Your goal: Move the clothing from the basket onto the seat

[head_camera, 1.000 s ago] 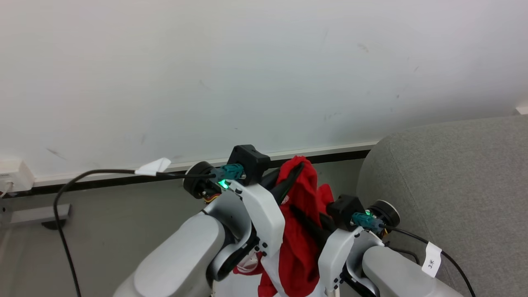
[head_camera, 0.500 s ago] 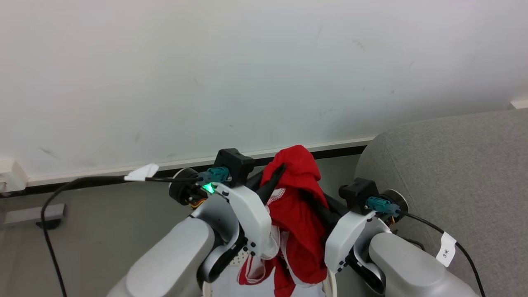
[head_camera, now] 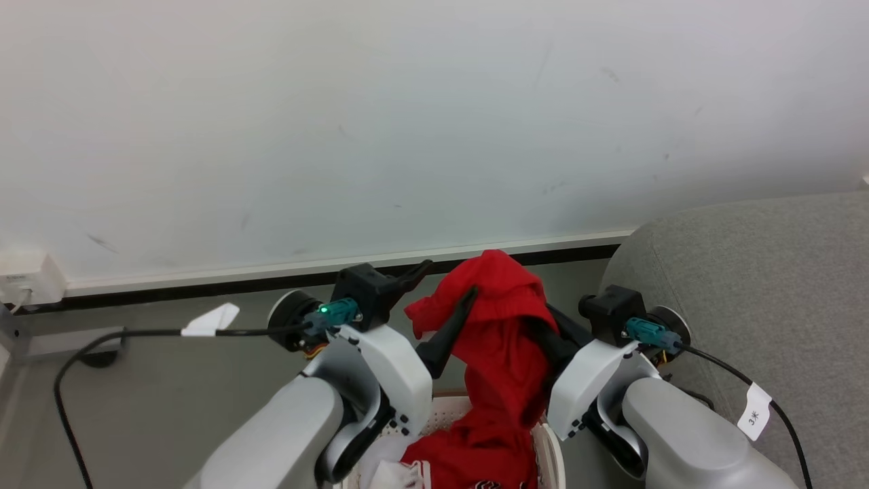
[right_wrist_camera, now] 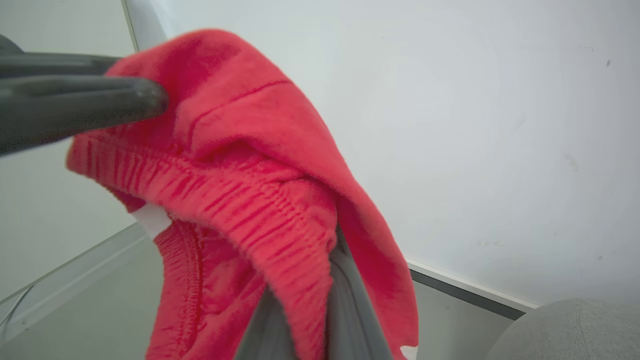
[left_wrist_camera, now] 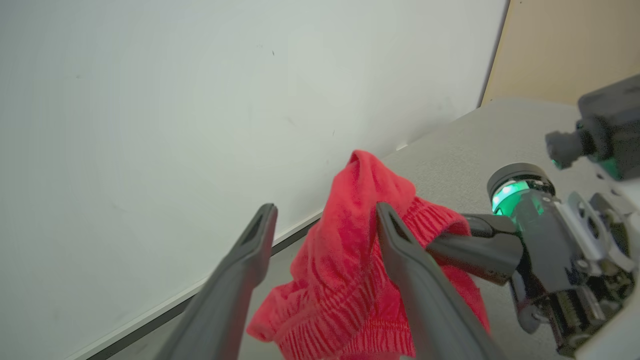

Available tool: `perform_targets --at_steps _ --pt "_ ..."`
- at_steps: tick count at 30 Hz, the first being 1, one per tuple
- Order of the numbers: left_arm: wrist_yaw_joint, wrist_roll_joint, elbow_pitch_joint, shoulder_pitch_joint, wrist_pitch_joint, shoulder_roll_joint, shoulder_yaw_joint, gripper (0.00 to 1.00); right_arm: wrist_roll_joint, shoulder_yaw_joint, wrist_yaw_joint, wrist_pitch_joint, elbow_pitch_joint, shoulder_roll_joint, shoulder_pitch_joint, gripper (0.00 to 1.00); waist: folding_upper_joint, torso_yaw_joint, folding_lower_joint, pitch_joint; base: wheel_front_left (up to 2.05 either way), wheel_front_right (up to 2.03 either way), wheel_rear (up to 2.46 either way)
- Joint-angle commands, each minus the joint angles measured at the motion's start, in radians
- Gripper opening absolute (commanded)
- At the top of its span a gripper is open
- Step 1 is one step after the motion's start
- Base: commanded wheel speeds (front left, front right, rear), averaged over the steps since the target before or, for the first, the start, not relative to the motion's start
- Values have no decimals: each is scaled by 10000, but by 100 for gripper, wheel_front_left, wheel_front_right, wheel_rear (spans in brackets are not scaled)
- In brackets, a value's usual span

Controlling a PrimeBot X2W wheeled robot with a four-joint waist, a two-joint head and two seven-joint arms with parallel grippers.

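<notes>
A red garment of the clothing (head_camera: 506,319) hangs in the air above the basket (head_camera: 548,441), whose perforated cream rim shows at the bottom with more red and white clothing inside. My right gripper (head_camera: 543,327) is shut on the garment's ribbed waistband (right_wrist_camera: 260,200), its tips buried in the fabric. My left gripper (head_camera: 440,284) stands open beside it; in the left wrist view one of its fingers (left_wrist_camera: 395,240) touches the red cloth (left_wrist_camera: 345,260) and the other stands clear. The grey seat (head_camera: 753,285) is on the right.
A white wall with a dark skirting strip (head_camera: 204,288) is close ahead. A black cable with a white tag (head_camera: 210,319) trails left across the grey floor. A socket box (head_camera: 24,282) sits at the far left.
My left gripper has opened and let go of the red garment, which now hangs from the right gripper alone. More of the basket rim has come into view.
</notes>
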Motion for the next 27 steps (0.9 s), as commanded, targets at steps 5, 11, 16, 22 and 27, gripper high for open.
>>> perform_targets --at_steps 5,11,16,22,27 --pt "23 170 146 598 -435 277 -137 100 -297 -484 -21 -38 -65 -148 242 0 0 132 -1 31 0 0 0" --pt "-21 207 314 908 -752 293 -291 100 -463 -852 -21 -38 -171 -326 315 0 0 165 -1 61 0 0 0" --pt "-9 114 455 1011 -922 235 -323 100 -620 -1101 -21 -38 -275 -475 351 0 0 -36 -1 65 0 0 0" --pt "13 37 561 1114 -1048 234 -346 100 -724 -1387 -21 -38 -441 -716 364 0 0 -479 -1 112 0 0 0" --pt "31 -33 606 1155 -1183 171 -351 100 -890 -1652 -21 -39 -709 -984 381 0 0 -1103 -1 257 0 0 0"
